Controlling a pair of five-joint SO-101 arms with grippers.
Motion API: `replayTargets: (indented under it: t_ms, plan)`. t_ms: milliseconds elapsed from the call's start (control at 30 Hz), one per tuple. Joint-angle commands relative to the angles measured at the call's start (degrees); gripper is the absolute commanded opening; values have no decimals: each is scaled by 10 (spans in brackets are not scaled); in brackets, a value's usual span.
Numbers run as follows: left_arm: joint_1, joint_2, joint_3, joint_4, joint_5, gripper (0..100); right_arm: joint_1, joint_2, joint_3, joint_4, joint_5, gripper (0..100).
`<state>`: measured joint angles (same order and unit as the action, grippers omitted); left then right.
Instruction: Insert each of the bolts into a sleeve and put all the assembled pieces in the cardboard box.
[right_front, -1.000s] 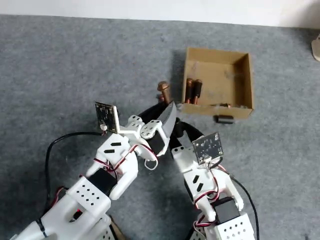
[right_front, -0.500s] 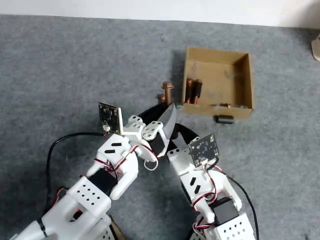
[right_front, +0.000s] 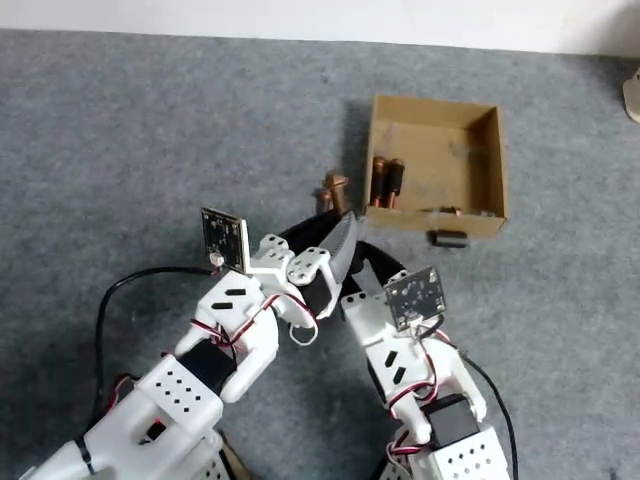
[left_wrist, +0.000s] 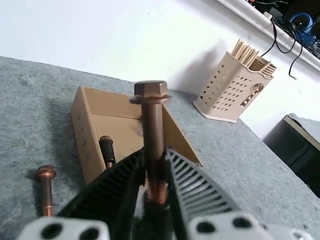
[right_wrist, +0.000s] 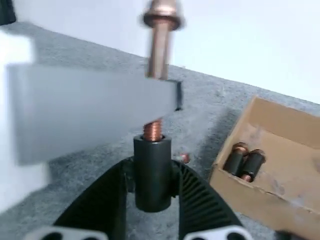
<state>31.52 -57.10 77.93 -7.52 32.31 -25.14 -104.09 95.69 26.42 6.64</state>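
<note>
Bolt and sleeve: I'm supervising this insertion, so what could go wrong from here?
1. The bolt has only its threaded tip at the mouth of the sleeve; a slight tilt could jam it on the rim.
2. The left tool grips the shank just above the sleeve held by the right tool, so the two tools may collide before the bolt seats.

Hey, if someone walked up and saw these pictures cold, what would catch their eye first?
The copper bolt stands upright in the left gripper, its threaded tip at the mouth of the black sleeve clamped in the right gripper. Just past them, the cardboard box holds two assembled pieces by the wall nearest the grippers. A spare bolt lies on the grey mat outside it.
</note>
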Motion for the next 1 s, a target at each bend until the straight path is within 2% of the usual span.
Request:
replayTargets:
  t_ms: [0,100,200,300,967]
  plan:
    - [16,1,-6,4,-3,175,28,-13,63,-21,-5,5]
    - [46,1,-10,40,-3,168,28,-13,63,-21,-4,5]
    - [55,1,-10,41,-30,143,28,-13,63,-21,-2,5]
    - [56,1,-10,41,-40,120,28,-13,63,-21,-2,5]
    - [54,0,-10,41,-42,123,29,-12,68,-49,-1,5]
